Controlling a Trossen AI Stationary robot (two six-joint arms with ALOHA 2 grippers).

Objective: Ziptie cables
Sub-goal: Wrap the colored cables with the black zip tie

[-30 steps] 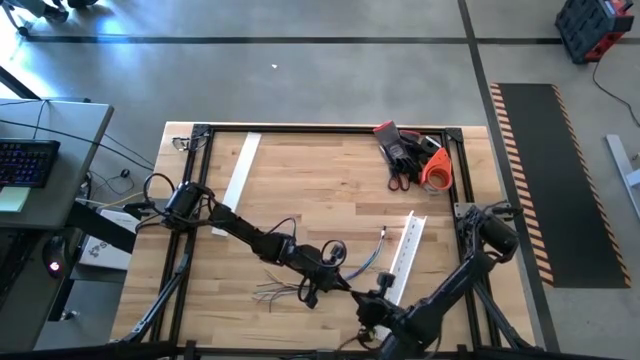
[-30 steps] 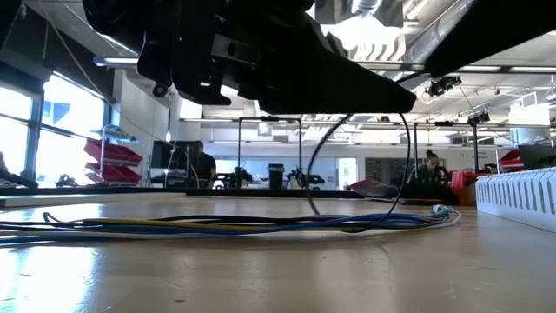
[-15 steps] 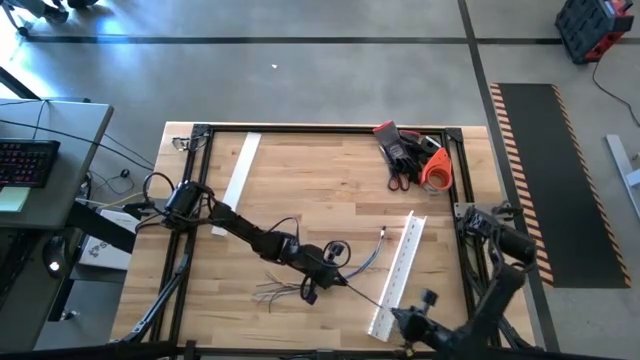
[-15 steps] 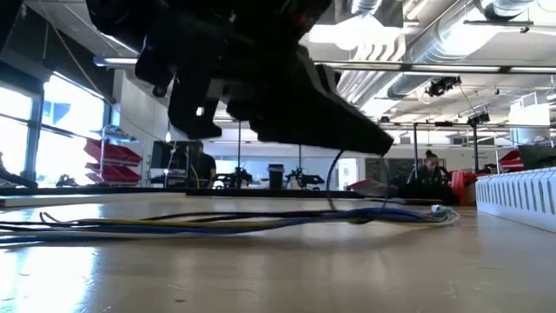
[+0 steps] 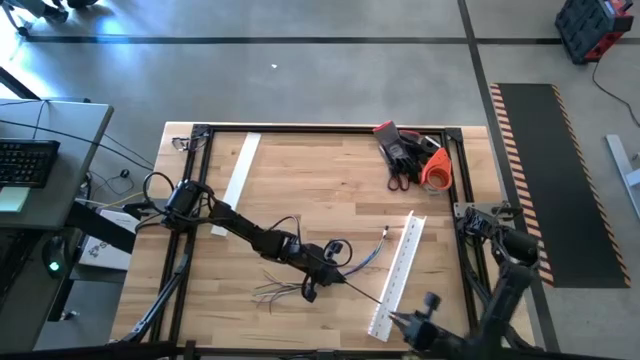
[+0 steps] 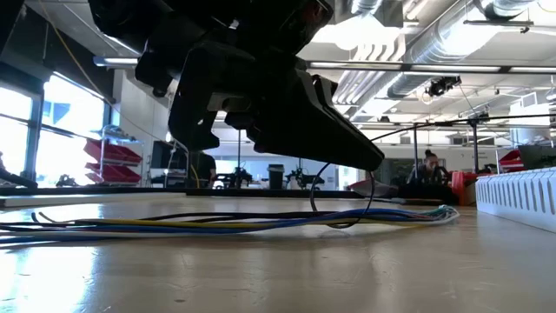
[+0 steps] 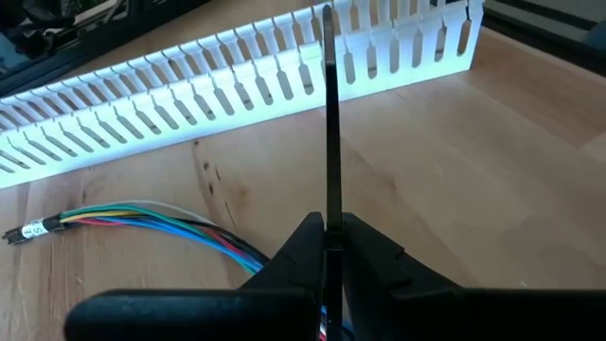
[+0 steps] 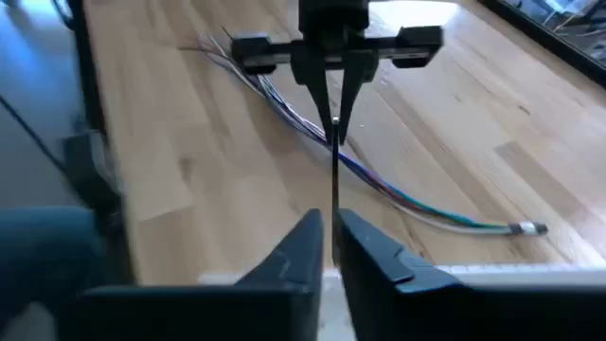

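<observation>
The cables (image 5: 365,258) lie in a loose coloured bunch on the wooden table, also seen in the low view (image 6: 217,224) and the left wrist view (image 7: 142,216). A thin black zip tie (image 5: 362,293) runs straight between my two grippers. Its loop (image 6: 343,196) hangs about the cables under my left gripper. My left gripper (image 5: 335,280) is at mid-table over the bunch, shut on the tie. My right gripper (image 5: 395,320) is near the front edge, by the near end of the white channel strip, its fingers just off the end of the tie's tail. My left gripper pinches the zip tie (image 7: 330,213) between its two fingers, at the end by the cables. The fingers slant down from the table's left and lie along the tie. From them the tie runs straight out, clear of the table. My right gripper has let go of the tie's tail (image 8: 333,213), with only a narrow gap showing between its two fingers. Its fingers point along the tie toward my left gripper (image 8: 333,114). The tie (image 8: 334,170) stands out straight above the table, its far end free.
A white slotted channel strip (image 5: 400,270) lies just right of the cables and shows behind the tie in the left wrist view (image 7: 237,85). A second white strip (image 5: 238,175) lies at the far left. A red, black and orange heap of tools (image 5: 410,155) sits at the far right corner.
My right gripper has gone toward the table's right and near edges and a little up, drawing the tie's tail out straight. The tie's loop about the cables has become smaller. My left gripper has come down a little toward the cables.
</observation>
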